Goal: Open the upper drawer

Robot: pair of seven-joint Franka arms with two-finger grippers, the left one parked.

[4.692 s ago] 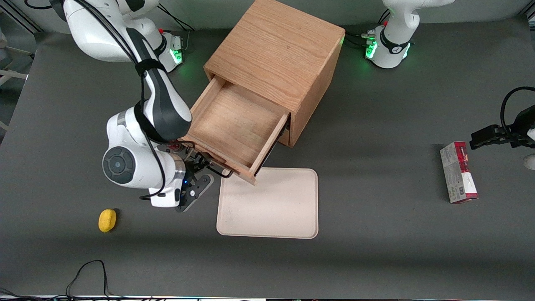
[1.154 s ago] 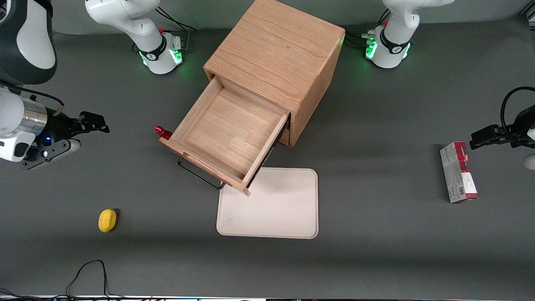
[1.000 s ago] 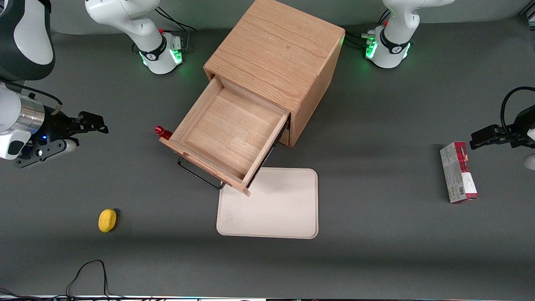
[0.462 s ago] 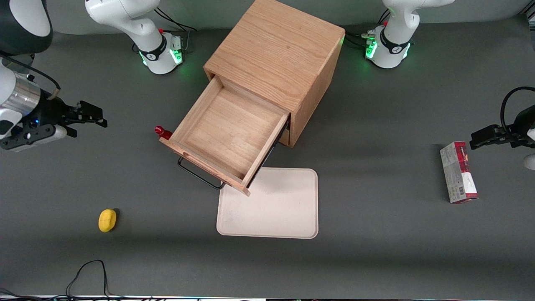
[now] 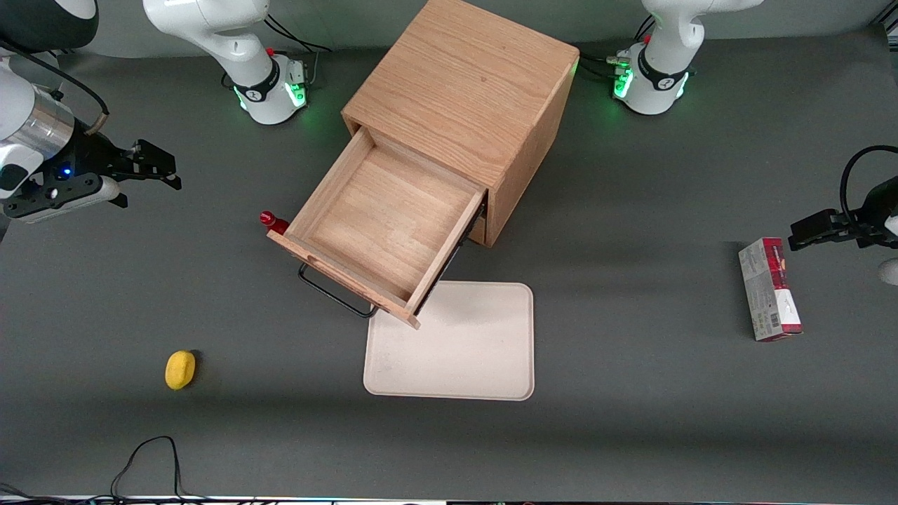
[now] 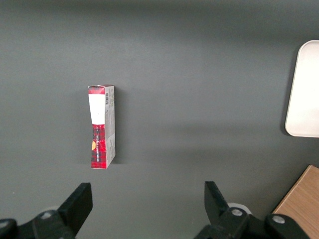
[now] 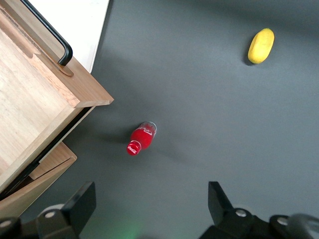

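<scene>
Our gripper (image 5: pixel 158 168) hung with its fingers (image 7: pixel 79 199) spread apart and holding nothing, well away from the upper drawer (image 5: pixel 375 224). That drawer stuck far out of the cabinet (image 5: pixel 466 91), with the red bottle (image 7: pixel 141 139) standing below our fingertips, just beside the drawer's corner.

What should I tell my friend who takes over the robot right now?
The gripper is open, holds nothing, and hangs above the table toward the working arm's end, away from the cabinet.
The upper drawer is pulled far out and looks empty; its black handle is free.
A red bottle stands beside the drawer's corner.
Done: the drawer is open. Left: nothing that I can see.
</scene>
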